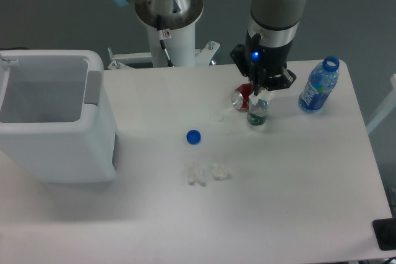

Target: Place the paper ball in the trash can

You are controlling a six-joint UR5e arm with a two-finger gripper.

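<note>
The trash can (pixel 55 146) is a large boxy white bin with a grey side panel at the table's left; what shows of its inside looks bare. No fist-sized paper ball shows anywhere; it is hidden or out of view. Two small white crumpled scraps (pixel 207 173) lie near the table's middle, below a blue bottle cap (pixel 193 136). My gripper (pixel 260 89) hangs at the back right, far from the can, its dark fingers overlapping the top of a small clear bottle (pixel 258 112). I cannot tell whether the fingers touch it, but they stand nearly shut.
A red drink can (pixel 241 97) lies on its side just left of the clear bottle. A blue water bottle (pixel 318 86) stands at the back right. A small clear cap (pixel 216 117) lies near the middle. The robot's white base post (pixel 168 35) stands behind the table.
</note>
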